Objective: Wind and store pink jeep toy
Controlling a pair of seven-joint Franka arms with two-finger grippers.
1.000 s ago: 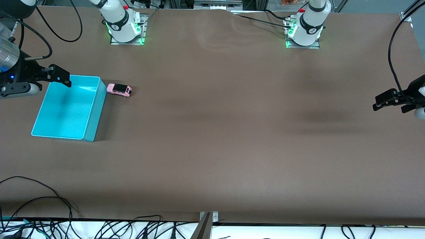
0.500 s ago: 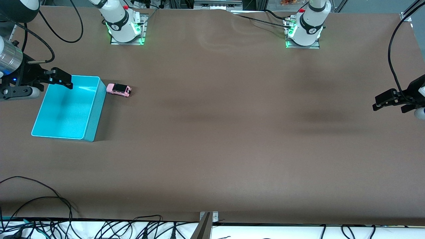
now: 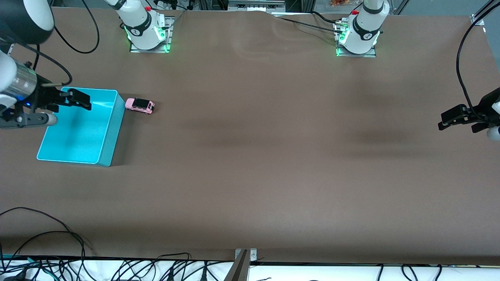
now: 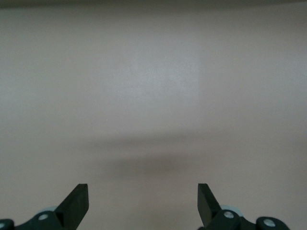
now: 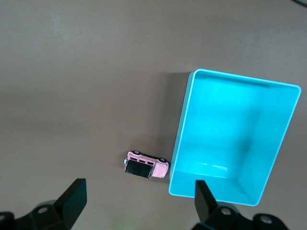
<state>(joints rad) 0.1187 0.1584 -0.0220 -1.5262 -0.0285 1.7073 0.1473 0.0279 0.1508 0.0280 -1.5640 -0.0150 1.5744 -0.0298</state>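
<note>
From the front camera, a big brown table (image 3: 273, 156) fills the picture. The pink jeep toy (image 3: 140, 105) sits on its wheels on the table, toward the right arm's end. It has a pink body and a black roof. It is just beside the turquoise bin (image 3: 109, 134), close to the bin's corner that is farther from the front camera. I cannot tell if the two touch. Nothing can be seen inside the bin. The right gripper (image 3: 76, 98) hangs in the air over the bin's edge, and nothing is in it. The left gripper (image 3: 455, 118) hangs over the table at the left arm's end, well apart from the toy and the bin. That arm waits. Black cables (image 3: 47, 249) lie along the table edge nearest the camera.

In the left wrist view, the left gripper (image 4: 143, 203) has its two black fingers (image 4: 76, 203) spread wide. Nothing is between them. Only bare brown table (image 4: 153, 96) shows under it.

In the right wrist view, the right gripper (image 5: 139, 201) also has its fingers (image 5: 72, 199) spread wide, with nothing between them. Below it is the pink jeep toy (image 5: 146, 165), lying just beside the outside wall of the turquoise bin (image 5: 180, 139). The toy is on the table (image 5: 72, 72), not in the bin.
</note>
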